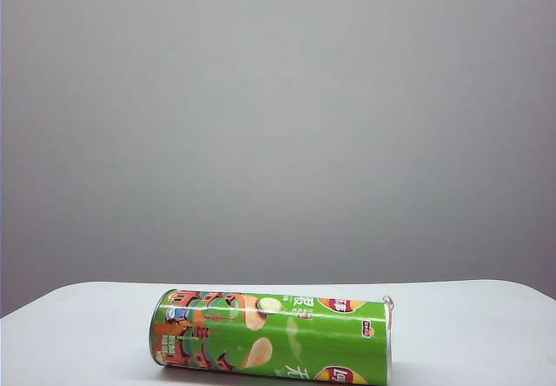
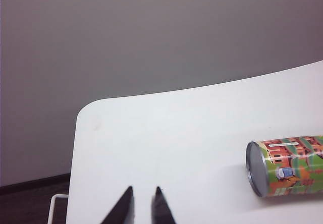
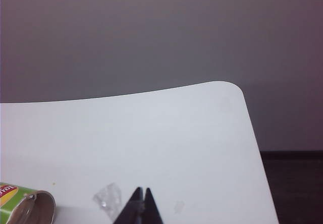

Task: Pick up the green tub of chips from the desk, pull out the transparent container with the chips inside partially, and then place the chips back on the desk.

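The left pincer [image 2: 144, 194] hangs over the near counter [image 1: 486, 325] with a narrow gap between its tips, holding nothing; the right pincer [image 3: 143, 193] is closed and empty. Between them – apart from both – the green tub of chips [image 1: 274, 338] lies on its side, and a small clear scrap [image 3: 108, 200], perhaps plastic film, sits beside the right tips.

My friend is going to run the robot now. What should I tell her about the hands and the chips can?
Left gripper: slightly open, holding nothing, well above the desk, apart from the can's building-art end.
Right gripper: shut, empty, apart from the can's open silver-rimmed end.
Green tub of chips: lying on its side on the desk, untouched. No clear tray sticks out.
Done: nothing yet.
Left: pick up the tub, pull the tray partly out, set it back down.
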You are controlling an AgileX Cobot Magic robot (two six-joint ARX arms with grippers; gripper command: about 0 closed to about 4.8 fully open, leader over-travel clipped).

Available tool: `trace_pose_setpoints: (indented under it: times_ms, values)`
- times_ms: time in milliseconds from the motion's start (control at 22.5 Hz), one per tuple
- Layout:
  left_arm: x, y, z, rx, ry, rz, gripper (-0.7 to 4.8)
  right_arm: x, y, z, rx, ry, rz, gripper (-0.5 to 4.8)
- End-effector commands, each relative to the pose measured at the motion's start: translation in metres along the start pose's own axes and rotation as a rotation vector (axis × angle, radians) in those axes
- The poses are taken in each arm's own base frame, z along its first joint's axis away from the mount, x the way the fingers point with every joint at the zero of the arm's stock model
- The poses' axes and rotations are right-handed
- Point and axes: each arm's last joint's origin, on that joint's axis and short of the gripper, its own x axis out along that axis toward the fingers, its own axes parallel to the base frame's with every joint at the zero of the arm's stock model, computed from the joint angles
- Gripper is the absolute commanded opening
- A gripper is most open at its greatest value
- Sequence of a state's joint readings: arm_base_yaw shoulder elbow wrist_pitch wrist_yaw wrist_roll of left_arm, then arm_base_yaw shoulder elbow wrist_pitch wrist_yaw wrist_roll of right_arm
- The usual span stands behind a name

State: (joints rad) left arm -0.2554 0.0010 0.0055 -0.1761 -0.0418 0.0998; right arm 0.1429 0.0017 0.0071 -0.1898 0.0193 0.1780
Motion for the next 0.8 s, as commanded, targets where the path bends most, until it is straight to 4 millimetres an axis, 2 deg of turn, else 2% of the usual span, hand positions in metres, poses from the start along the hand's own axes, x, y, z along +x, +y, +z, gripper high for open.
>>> trace_pose_setpoints:
  times_ms: [44, 89, 534, 667, 756, 801]
  values:
    - [0.000, 0.000, -0.001, -0.003, 0.008, 0.007, 0.38, 0.001, 0.000, -0.001, -0.001, -0.003, -0.006, -0.05]
    - [0.000, 0.000, -0.001, -0.003, 0.008, 0.007, -0.03, 0.001, 0.000, -0.001, -0.002, -0.003, -0.006, -0.05]
    - [0.000, 0.000, 0.001, -0.021, -0.010, -0.005, -0.05, 0.001, 0.000, -0.001, -0.001, -0.005, -0.003, -0.05]
    - [-0.002, -0.001, 0.018, -0.085, -0.176, -0.107, -0.05, 0.000, 0.001, 0.004, 0.030, -0.050, 0.005, -0.05]
    - [-0.008, 0.001, 0.035, -0.079, -0.245, -0.072, -0.05, -0.002, 0.001, 0.011, 0.078, -0.088, -0.004, -0.05]
    - [-0.013, 0.005, 0.051, -0.116, -0.252, -0.020, -0.05, -0.004, 0.001, 0.017, 0.092, -0.100, -0.043, -0.05]
